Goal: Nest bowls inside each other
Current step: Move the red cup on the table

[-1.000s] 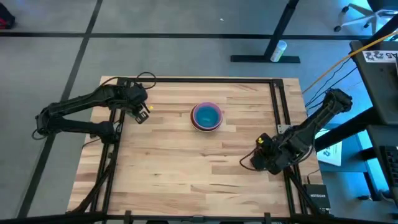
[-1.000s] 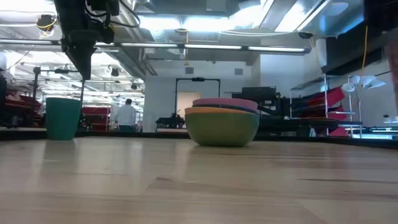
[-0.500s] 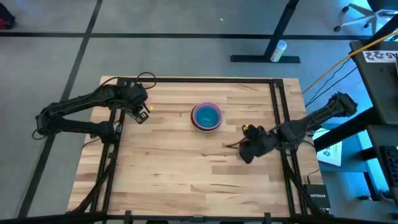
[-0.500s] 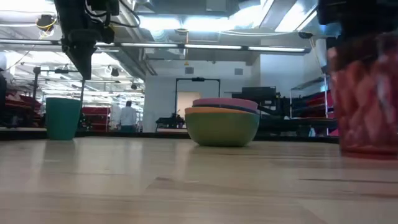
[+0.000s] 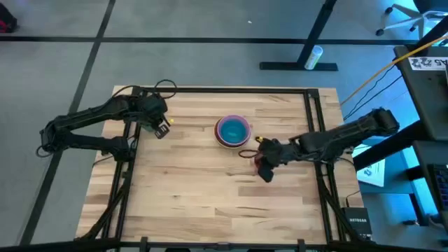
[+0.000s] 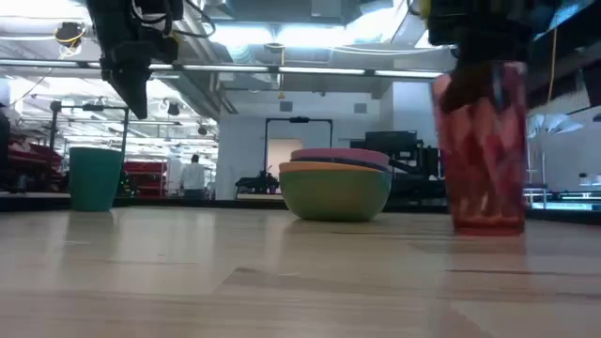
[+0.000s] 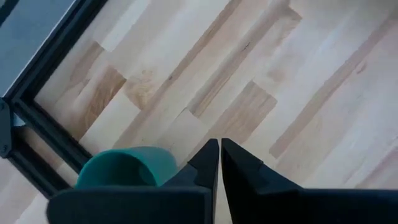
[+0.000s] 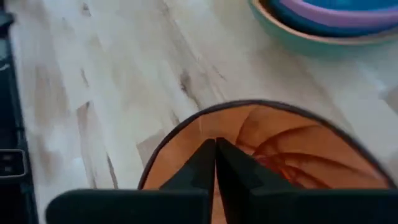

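Bowls point(image 5: 232, 131) sit nested in 1 stack near the middle of the wooden counter point(image 5: 196, 189), toward its far edge. The right gripper point(image 5: 262, 158) has its jaws closed on nothing, inside a see-through orange-red cup point(image 6: 485, 150), just beside the stack on its right and slightly nearer the front. In the right wrist view the 2 dark fingers point(image 8: 214, 163) meet inside the cup's mouth, with the stack's teal, pink and blue rims beyond. In the low view the cup stands upright at the counter surface; whether it touches cannot be told. That view shows the stack with a green bowl outermost, then orange, dark blue and pink rims. The left gripper point(image 5: 159, 128) hangs above the counter's far left area, jaws closed on nothing, beside a dark-green cup point(image 7: 127, 167) that stands near the counter's black frame point(image 7: 43, 134). A person point(image 6: 193, 175) stands far off in the room behind.
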